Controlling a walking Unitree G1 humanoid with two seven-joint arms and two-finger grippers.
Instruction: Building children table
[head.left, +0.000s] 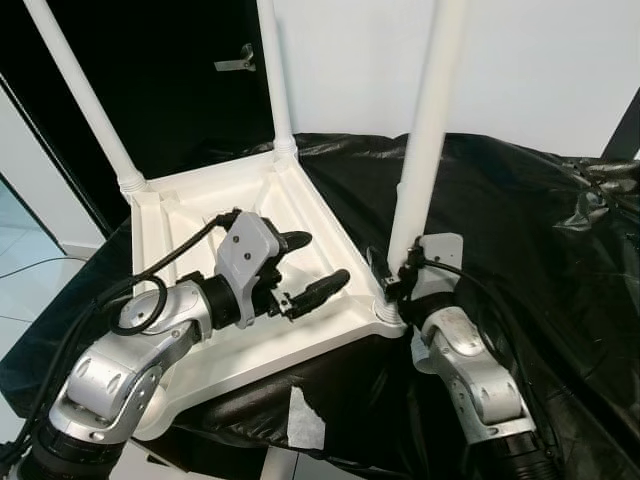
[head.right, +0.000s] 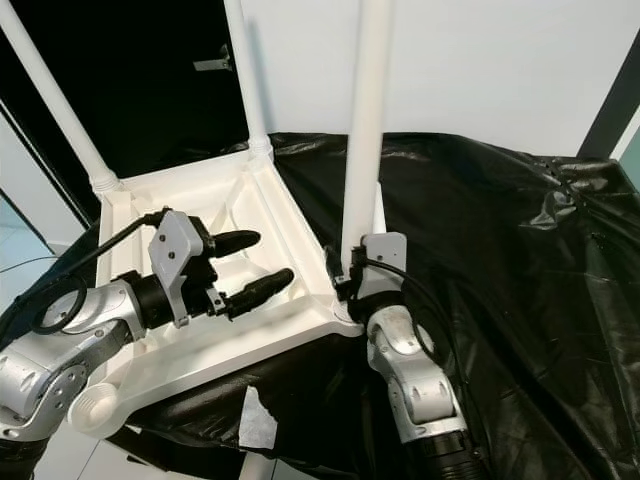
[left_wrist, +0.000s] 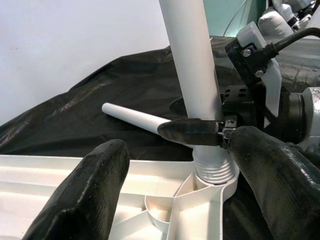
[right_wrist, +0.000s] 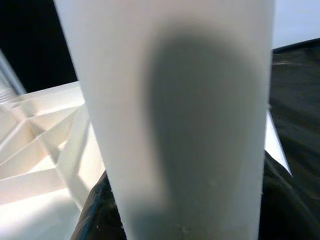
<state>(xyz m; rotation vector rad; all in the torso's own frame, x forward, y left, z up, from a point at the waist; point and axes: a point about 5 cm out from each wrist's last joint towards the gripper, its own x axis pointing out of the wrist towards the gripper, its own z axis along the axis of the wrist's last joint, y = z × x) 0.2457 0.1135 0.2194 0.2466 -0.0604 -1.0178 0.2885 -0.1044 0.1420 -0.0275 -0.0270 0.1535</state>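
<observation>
A white children's table (head.left: 190, 368) lies upside down on a black-draped surface. Legs stand at its far-left corner (head.left: 85, 100) and far corner (head.left: 275, 75). A third leg (head.left: 425, 130) stands upright in the near-right corner socket (left_wrist: 212, 172). My right gripper (head.left: 395, 275) is shut on this leg just above the socket, and the leg (right_wrist: 185, 125) sits between its fingers (right_wrist: 95, 215). Over the table's ribbed underside my left gripper (head.left: 320, 262) hovers open and holds nothing, pointing at that corner. A loose white leg (left_wrist: 132, 117) lies on the cloth beyond the corner.
Black plastic sheeting (head.left: 520, 220) covers the support and spreads to the right. A dark doorway (head.left: 170, 80) and a white wall (head.left: 540, 60) stand behind. A strip of white tape (head.left: 305, 420) is on the sheeting's front. Pale floor (head.left: 20, 250) lies to the left.
</observation>
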